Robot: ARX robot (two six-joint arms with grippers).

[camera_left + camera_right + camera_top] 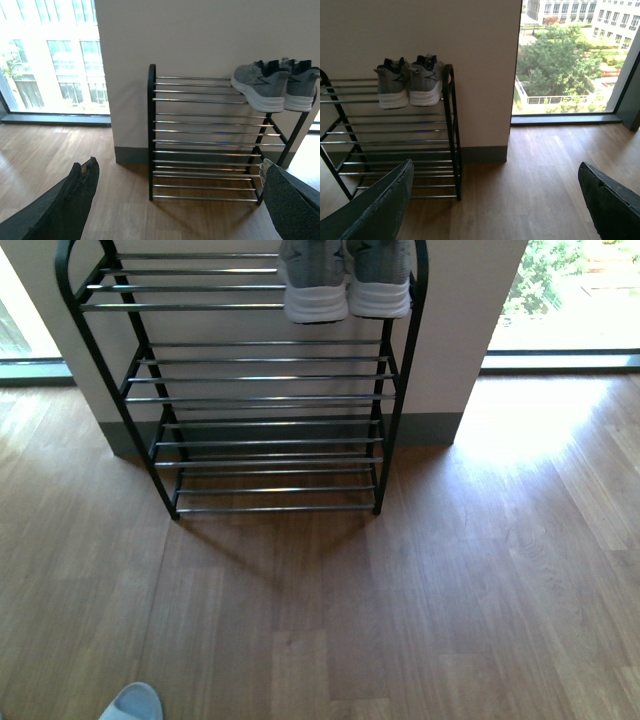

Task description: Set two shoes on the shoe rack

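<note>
Sneakers (pixel 315 285) atop rack (pixel 260 398) | L claw (pixel 176 168), R claw (pixel 495 169) agape, far off

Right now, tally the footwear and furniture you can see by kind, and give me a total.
Shoe rack: 1
Grey sneakers: 2, side by side on its top tier
Pale blue slide: 1, on the floor, cut off by the front view's bottom edge
Total: 4

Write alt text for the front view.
A pair of grey sneakers sits on the top tier of a black shoe rack, at its right end, heels toward the camera. The lower tiers are bare. Part of a pale blue slide shows on the wooden floor at bottom left.
</note>
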